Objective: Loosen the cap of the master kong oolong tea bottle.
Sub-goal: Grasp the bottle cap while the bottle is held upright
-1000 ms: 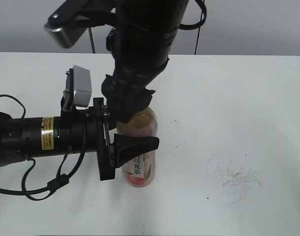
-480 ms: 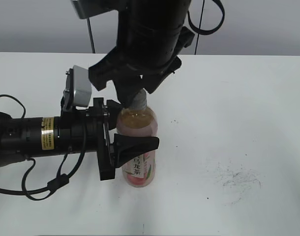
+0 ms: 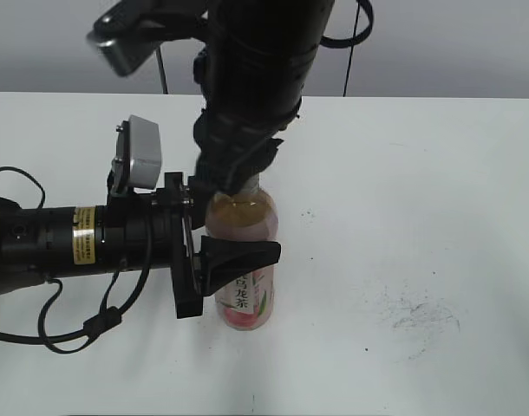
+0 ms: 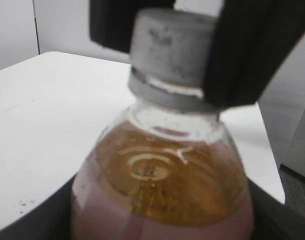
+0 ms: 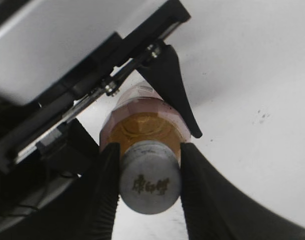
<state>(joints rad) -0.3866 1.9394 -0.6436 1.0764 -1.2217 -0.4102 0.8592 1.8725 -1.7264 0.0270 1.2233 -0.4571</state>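
Note:
The master kong oolong tea bottle stands upright on the white table, with amber tea and a pink label. My left gripper comes in from the left and is shut on the bottle's body; its dark jaws frame the bottle in the left wrist view. My right gripper comes down from above and is shut on the cap, one black finger on each side. The grey-white cap has a dark logo on top. In the exterior view the right gripper hides the cap.
Grey scuff marks lie on the table to the right of the bottle. A black cable loops under my left arm at the front left. A grey wall runs behind the table's far edge.
Half a second ago my right gripper was turned, with spread fingers just above the visible cap. Now its wrist has rotated back and the fingers are closed on the cap. The left arm and bottle have not moved.

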